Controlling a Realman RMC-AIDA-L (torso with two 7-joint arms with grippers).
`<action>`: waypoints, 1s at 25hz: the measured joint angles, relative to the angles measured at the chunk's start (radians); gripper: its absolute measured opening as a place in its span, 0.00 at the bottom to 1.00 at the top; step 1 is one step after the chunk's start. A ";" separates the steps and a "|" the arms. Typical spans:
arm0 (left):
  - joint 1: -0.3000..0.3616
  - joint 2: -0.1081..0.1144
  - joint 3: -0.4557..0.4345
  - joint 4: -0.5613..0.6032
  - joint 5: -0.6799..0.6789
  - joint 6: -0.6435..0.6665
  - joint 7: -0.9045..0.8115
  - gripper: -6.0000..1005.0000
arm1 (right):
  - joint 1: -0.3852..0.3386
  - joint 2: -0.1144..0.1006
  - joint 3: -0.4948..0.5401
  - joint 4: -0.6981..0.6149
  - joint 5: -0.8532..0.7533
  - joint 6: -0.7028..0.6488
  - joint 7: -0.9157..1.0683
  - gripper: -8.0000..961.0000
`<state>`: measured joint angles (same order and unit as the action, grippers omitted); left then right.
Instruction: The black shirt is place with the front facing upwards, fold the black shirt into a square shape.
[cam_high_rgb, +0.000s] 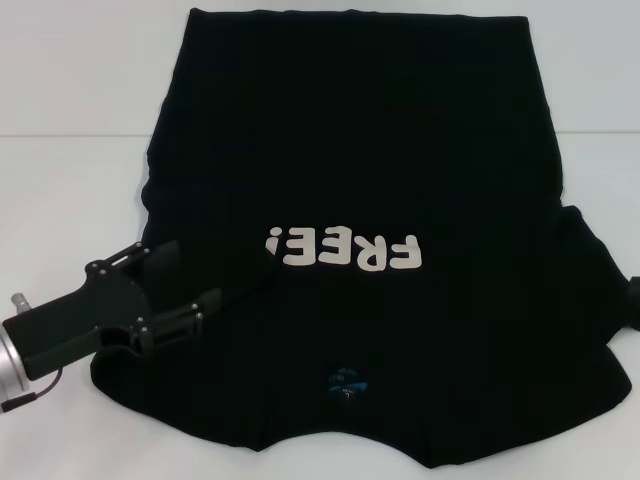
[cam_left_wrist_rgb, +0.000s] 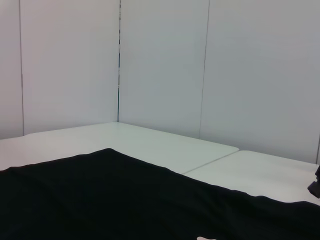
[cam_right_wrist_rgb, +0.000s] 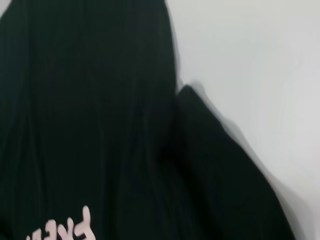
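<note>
Black shirt (cam_high_rgb: 360, 170) lies flat on white counter (cam_high_rgb: 70, 90), front up, "FREE!" lettering (cam_high_rgb: 343, 250) showing. Left tool (cam_high_rgb: 190, 290) sits at the shirt's left sleeve edge, fingers spread, above the fabric; holding nothing. Right tool barely visible at the right edge (cam_high_rgb: 634, 300), state cannot tell.

Plain black shirt (cam_high_rgb: 350, 150), no pattern on the fabric; white block letters "FREE!" (cam_high_rgb: 343, 249) across the front; small blue mark (cam_high_rgb: 347, 381) near the collar. White desk (cam_high_rgb: 70, 100) all round, unpatterned. Black left hand (cam_high_rgb: 195, 285) with black linkages, on a silver-grey wrist cuff (cam_high_rgb: 8, 365). Pale grey-white wall panels (cam_left_wrist_rgb: 160, 65) behind, with thin dark seams between them.
</note>
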<state>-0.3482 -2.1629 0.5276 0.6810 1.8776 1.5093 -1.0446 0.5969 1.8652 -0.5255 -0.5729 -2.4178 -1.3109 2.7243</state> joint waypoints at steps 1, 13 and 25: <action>0.000 0.000 -0.001 0.000 0.000 0.000 0.000 0.85 | -0.001 0.000 0.006 -0.004 0.000 -0.004 0.000 0.11; -0.003 0.000 -0.025 -0.003 -0.004 -0.001 -0.005 0.85 | -0.015 -0.038 0.049 -0.081 -0.004 -0.123 -0.011 0.14; -0.003 0.007 -0.038 -0.025 -0.012 -0.006 -0.001 0.85 | 0.043 -0.068 0.036 -0.127 -0.200 -0.151 0.068 0.52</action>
<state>-0.3512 -2.1556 0.4893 0.6564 1.8652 1.5030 -1.0454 0.6400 1.7972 -0.4899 -0.7002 -2.6178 -1.4617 2.7922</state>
